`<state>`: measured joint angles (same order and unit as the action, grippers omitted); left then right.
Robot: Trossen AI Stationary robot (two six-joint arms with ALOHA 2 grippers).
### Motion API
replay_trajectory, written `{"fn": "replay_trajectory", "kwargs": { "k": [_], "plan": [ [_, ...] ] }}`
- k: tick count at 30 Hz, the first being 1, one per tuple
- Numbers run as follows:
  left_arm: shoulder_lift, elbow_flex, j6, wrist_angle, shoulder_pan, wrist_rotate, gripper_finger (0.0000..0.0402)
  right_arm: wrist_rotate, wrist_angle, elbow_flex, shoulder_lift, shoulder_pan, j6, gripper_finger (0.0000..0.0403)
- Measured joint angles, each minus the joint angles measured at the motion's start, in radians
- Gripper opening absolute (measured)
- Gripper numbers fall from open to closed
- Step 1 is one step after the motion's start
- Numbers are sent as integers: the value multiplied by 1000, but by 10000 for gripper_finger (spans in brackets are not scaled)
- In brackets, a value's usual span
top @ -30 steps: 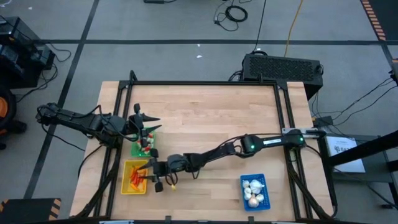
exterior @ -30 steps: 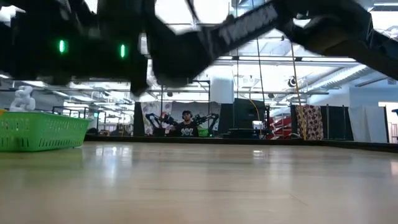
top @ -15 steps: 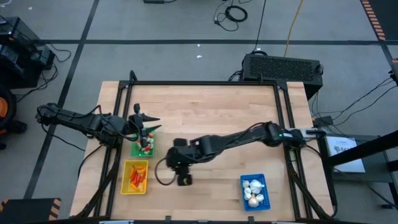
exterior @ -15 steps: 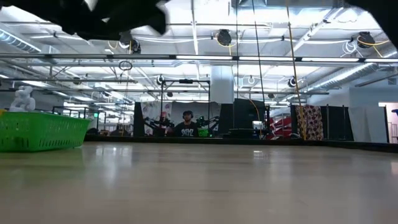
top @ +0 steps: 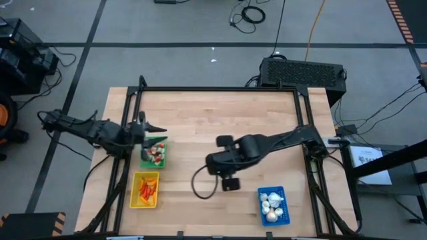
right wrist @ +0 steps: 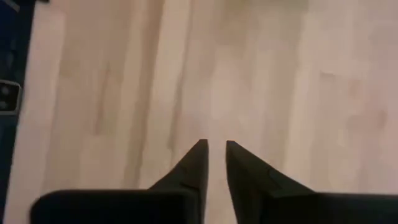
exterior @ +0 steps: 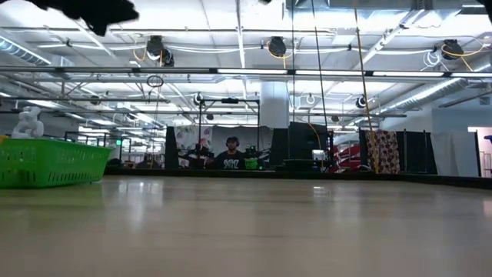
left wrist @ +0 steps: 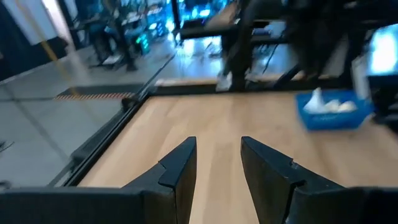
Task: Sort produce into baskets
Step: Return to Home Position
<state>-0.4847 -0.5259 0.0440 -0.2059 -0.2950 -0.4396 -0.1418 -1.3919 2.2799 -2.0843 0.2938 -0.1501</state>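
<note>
Both arms empty over the bench (top: 213,113)
Left pincer (left wrist: 217,146) released by green basket (top: 143,160); right pincer (right wrist: 214,144) nearly clenched, near blue basket (top: 261,207)

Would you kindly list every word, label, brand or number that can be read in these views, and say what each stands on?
No text can be read in any view.
White sheet right of the table: dark print, too small to read.
Left arm, right arm, green basket, yellow basket, blue basket: no legible marking shows.
</note>
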Motion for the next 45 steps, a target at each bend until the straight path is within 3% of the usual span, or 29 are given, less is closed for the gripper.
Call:
{"fn": "replay_trajectory", "kwargs": {
  "k": [5,12,17,20,28,33,39,45],
  "plan": [
    [100,3,-1,-8,-40,-3,135,-92,-72,0,70,29,-25,6],
    [166,35,51,-1,-44,-7,135,-176,-83,-5,164,49,-22,1],
    [171,43,76,5,-44,-41,135,-198,-26,-131,281,49,-22,1],
    [171,43,77,5,-44,-47,135,-199,89,-310,406,48,-22,1],
    [171,43,77,7,-44,-47,135,-189,556,-961,864,10,-20,0],
    [171,43,76,9,-44,-47,135,-127,830,-1307,1142,-23,-19,0],
    [171,54,68,23,-44,-47,135,-114,1095,-1648,1407,-55,-22,0],
    [170,172,66,195,-36,-41,135,-114,1278,-1910,1580,-99,-53,0]
  ]
}}
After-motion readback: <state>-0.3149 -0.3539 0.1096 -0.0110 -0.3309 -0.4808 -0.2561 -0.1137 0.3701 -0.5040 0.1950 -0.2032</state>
